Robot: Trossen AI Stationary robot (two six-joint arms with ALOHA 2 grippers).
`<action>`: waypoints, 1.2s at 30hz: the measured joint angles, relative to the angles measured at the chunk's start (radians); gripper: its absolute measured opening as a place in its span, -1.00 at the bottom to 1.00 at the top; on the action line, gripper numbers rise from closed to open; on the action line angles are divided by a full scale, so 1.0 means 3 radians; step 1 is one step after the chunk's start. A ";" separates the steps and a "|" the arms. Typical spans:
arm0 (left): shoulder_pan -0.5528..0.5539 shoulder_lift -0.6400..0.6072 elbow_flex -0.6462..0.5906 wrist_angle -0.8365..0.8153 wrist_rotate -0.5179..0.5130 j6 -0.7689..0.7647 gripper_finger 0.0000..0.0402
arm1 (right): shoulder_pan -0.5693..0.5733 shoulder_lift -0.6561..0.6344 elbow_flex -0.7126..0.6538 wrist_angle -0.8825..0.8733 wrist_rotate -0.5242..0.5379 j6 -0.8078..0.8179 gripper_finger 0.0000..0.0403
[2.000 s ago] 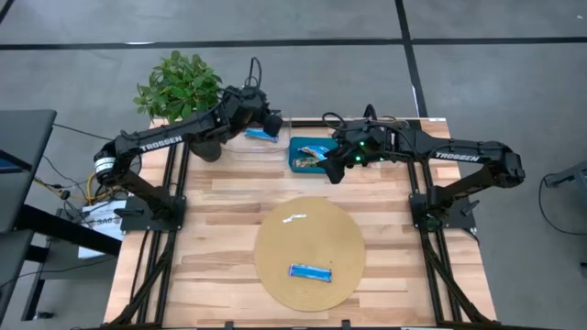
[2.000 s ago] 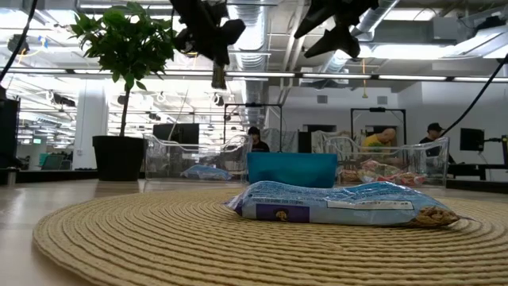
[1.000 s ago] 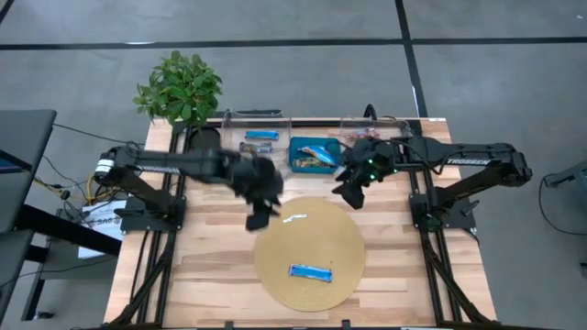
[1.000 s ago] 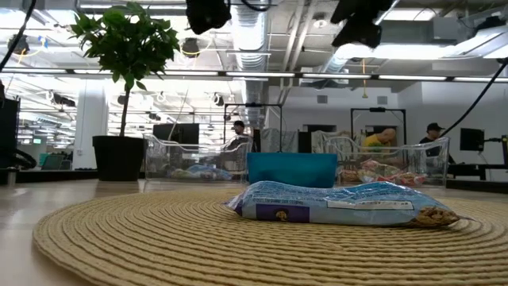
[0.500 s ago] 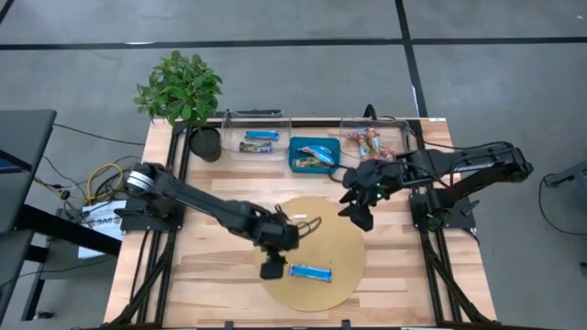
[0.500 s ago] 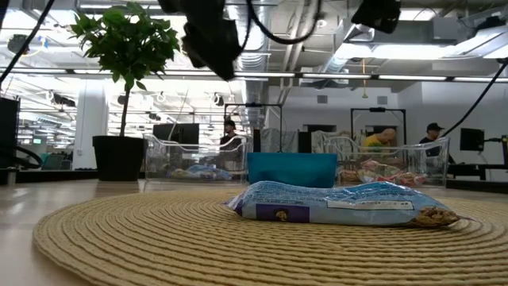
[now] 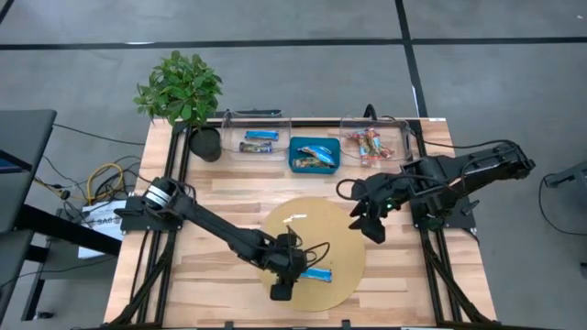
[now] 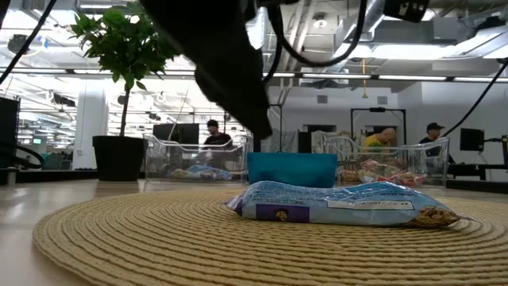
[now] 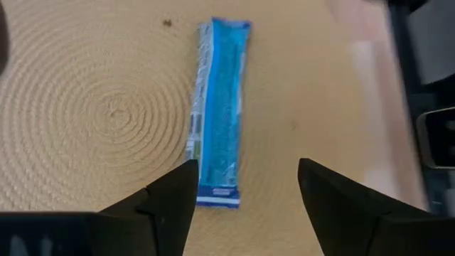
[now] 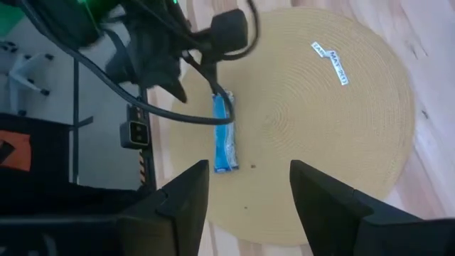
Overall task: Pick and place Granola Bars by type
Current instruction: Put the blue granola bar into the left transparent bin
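Observation:
One Granola Bar [image 7: 316, 273] in a bright blue wrapper lies flat on the round woven mat [image 7: 339, 234], near its front edge; it also shows in the low view [image 8: 341, 204]. My left gripper [image 9: 242, 188] hovers open just above the bar's left end [image 9: 217, 195] and touches nothing. My right gripper [image 10: 249, 188] is open and holds nothing; it hangs over the mat's right edge [image 7: 370, 225]. More Granola Bars lie in the bins at the back.
At the far edge stand a clear bin [image 7: 259, 142] with a blue bar, a teal tray [image 7: 315, 156] with mixed bars, and a clear bin [image 7: 371, 142] with red-and-tan bars. A potted plant [image 7: 183, 92] stands far left. A white label [image 7: 295, 218] lies on the mat.
My left gripper has swept from the left clear bin at the back toward the table's near edge and come down beside the blue bar's left end. My right gripper has moved from beside the teal tray toward the near edge, to the mat's right rim. The bar has not moved.

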 joint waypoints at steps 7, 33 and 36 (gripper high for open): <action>-0.0024 0.0241 0.0016 0.0097 -0.0130 0.0007 0.18 | 0.0020 -0.0017 0.0000 0.0000 0.0004 0.0025 -0.11; 0.0042 0.0471 0.0043 0.0126 -0.0072 0.0165 0.12 | 0.0012 -0.0019 0.0000 0.0054 0.0088 -0.0065 -0.16; 0.0042 0.0481 0.0101 0.0035 -0.0074 0.0159 -0.05 | 0.0012 -0.0019 0.0000 0.0049 0.0089 -0.0066 -0.16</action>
